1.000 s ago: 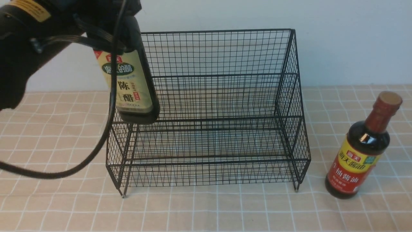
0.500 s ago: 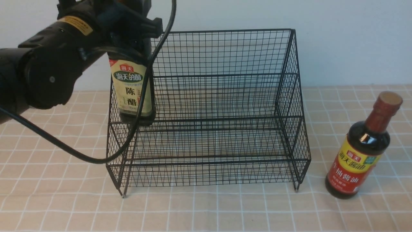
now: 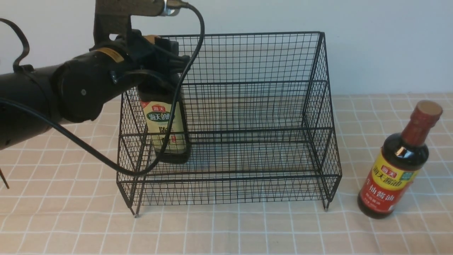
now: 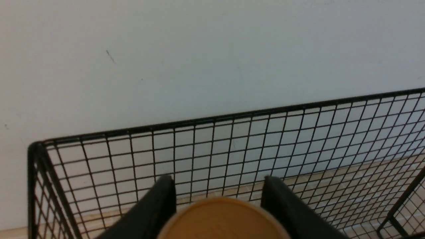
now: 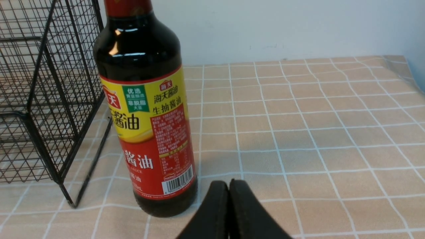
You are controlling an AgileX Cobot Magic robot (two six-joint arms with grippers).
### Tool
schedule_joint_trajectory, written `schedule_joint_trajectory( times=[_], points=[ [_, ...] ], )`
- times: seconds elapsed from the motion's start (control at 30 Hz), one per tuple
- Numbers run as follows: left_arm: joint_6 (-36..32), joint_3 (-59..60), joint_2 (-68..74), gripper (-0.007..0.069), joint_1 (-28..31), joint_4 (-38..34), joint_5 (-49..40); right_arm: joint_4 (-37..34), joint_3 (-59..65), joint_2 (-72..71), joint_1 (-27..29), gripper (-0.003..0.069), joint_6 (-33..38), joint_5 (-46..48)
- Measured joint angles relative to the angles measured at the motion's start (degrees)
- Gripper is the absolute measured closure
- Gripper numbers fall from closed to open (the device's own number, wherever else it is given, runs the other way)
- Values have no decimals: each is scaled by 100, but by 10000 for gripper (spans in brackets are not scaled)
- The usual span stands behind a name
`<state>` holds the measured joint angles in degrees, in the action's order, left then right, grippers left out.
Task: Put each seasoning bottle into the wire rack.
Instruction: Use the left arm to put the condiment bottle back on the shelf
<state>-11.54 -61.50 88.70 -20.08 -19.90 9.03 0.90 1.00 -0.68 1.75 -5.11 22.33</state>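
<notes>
The black wire rack (image 3: 244, 83) stands mid-table on the checked cloth. My left gripper (image 3: 160, 60) is shut on the neck of the squarish bottle with the beige-green label (image 3: 166, 132) and holds it upright inside the rack at its left end, base low over the front lower tier. In the left wrist view its gold cap (image 4: 220, 220) sits between my black fingers (image 4: 159, 202), in front of the rack's back mesh (image 4: 232, 146). The round red-capped bottle (image 3: 398, 164) stands on the cloth right of the rack. My right gripper (image 5: 229, 187) is shut and empty well above the table, short of the bottle.
A white wall runs close behind the rack. The left arm's black cable (image 3: 106, 161) loops down in front of the rack's left end. The rack's right side and foot (image 5: 43, 99) stand close to the red-capped bottle. The cloth's right edge (image 5: 408, 71) is near.
My left gripper has carried the squarish bottle rightward over the rack's left side and down, from above the upper tier's edge into the lower tier. The red-capped bottle has not moved.
</notes>
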Motion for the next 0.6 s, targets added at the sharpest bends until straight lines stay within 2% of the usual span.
schedule_joint_trajectory(
  times=[0.17,0.37,0.4,0.6],
  points=[
    [-28,-17,79,315,0,-166,-108,0,0,0,0,673,0,0],
    [-28,-92,71,217,0,-180,-117,0,0,0,0,673,0,0],
    [-54,-92,14,183,0,-180,-277,0,0,0,0,673,0,0],
    [-574,-92,-485,169,-6,-36,-1037,0,0,0,0,673,0,0]
  ],
)
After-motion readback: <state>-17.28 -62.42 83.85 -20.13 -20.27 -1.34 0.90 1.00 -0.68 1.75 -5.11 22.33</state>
